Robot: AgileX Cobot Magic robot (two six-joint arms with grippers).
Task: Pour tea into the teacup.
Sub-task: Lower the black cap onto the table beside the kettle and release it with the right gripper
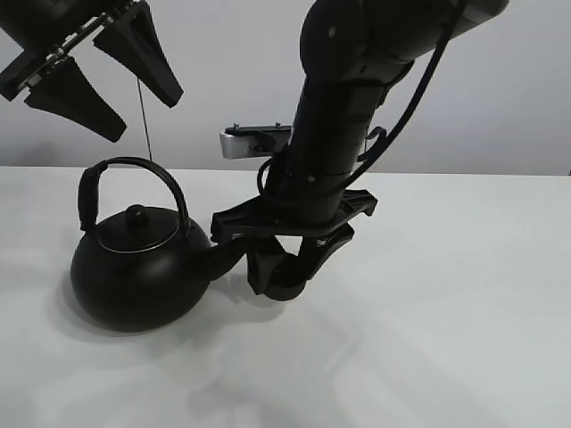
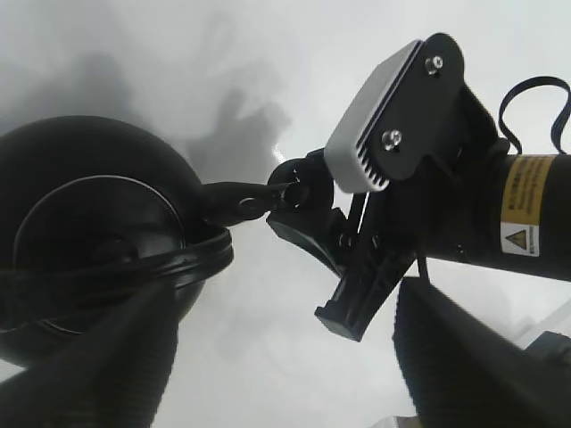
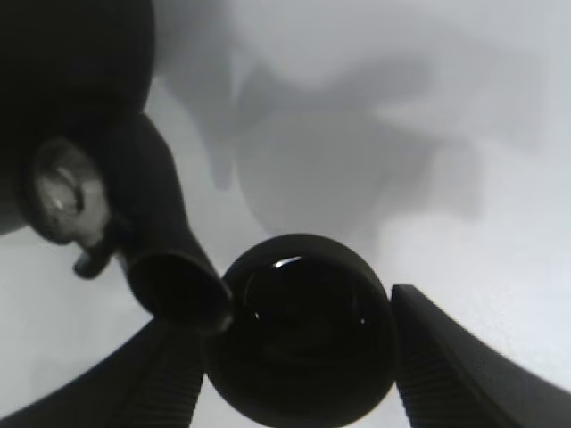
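Note:
A black round kettle (image 1: 134, 276) with an arched handle stands on the white table at the left, its spout (image 1: 230, 257) pointing right. My right gripper (image 1: 287, 272) is shut on the tiny black teacup (image 1: 284, 289) and holds it low, right at the spout's tip. In the right wrist view the teacup (image 3: 303, 339) sits between the fingers (image 3: 464, 357), dark and glossy inside, with the spout's mouth (image 3: 177, 290) touching its rim. My left gripper (image 1: 148, 118) hangs open and empty above the kettle's handle. The left wrist view shows the kettle (image 2: 85, 214) and the teacup (image 2: 299, 189).
The white table (image 1: 446, 312) runs to a pale wall behind. A thin dark cable (image 1: 143, 116) hangs down toward the kettle's handle. The right arm (image 1: 339, 134) stands over the middle of the table.

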